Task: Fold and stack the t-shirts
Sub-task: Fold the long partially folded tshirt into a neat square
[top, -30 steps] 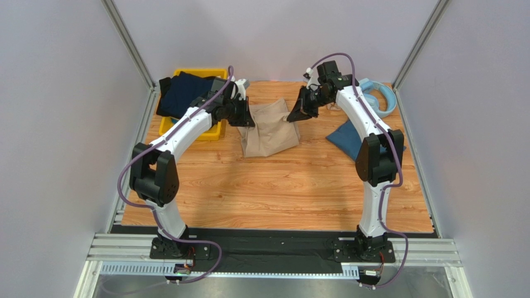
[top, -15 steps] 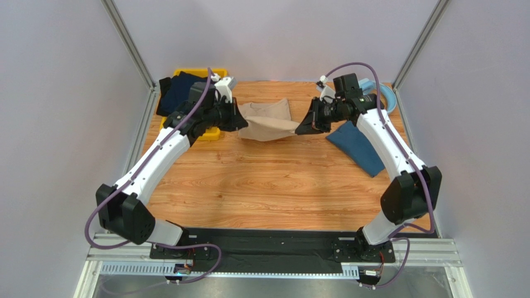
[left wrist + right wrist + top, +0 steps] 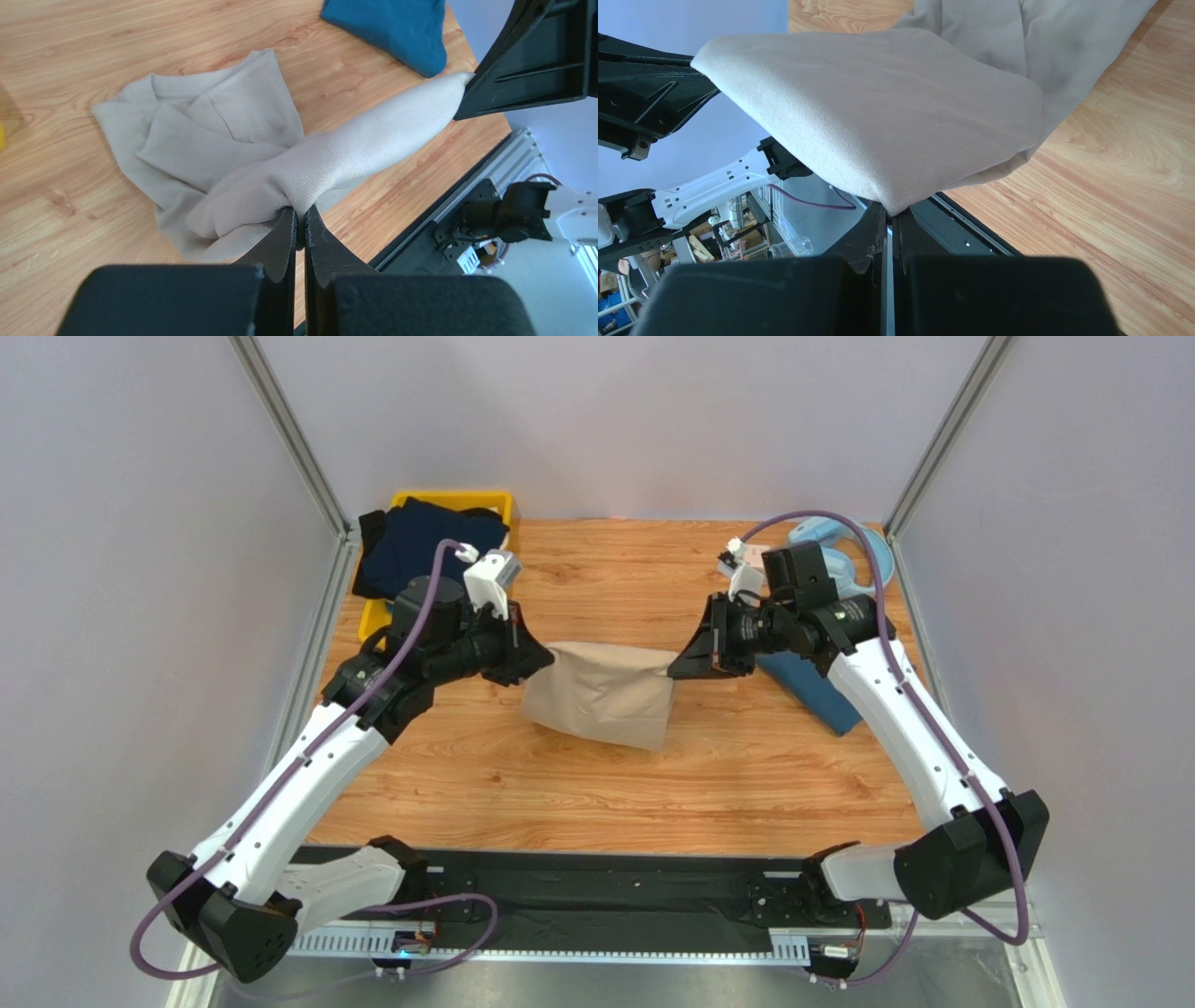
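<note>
Beige t-shirt (image 3: 606, 697): hanging at frame centre, lower part trailing on the table (image 3: 631, 791), being stretched between left gripper (image 3: 544, 655) and right gripper (image 3: 683, 661), both pinching its top edge. Seemingly spreading before folding; next, lowering evenly, laying flat, keeping tension.

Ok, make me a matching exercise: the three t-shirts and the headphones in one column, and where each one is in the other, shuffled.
Things
1. beige t-shirt
2. teal-blue t-shirt
3. dark navy t-shirt
4. headphones

Places
A. draped over the yellow bin, far left corner
B. pinched by the left gripper and the right gripper
C. lying on the table, right of the middle
D. far right corner

Pairs: 1-B, 2-C, 3-A, 4-D
</note>
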Action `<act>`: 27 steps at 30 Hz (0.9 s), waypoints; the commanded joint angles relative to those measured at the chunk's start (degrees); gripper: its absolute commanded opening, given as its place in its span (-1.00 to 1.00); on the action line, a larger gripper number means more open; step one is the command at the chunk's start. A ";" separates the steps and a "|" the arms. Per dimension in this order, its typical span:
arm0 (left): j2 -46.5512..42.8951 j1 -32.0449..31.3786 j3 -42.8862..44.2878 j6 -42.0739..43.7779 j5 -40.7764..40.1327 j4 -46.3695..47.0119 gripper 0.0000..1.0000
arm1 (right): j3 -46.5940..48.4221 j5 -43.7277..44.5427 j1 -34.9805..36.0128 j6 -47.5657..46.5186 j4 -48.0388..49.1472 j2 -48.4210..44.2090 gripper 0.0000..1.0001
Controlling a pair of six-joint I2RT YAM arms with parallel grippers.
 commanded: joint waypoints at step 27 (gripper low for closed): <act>55.06 13.12 31.26 9.01 0.09 1.10 -1.00 | 32.43 9.52 -3.33 -0.70 6.88 49.95 -1.00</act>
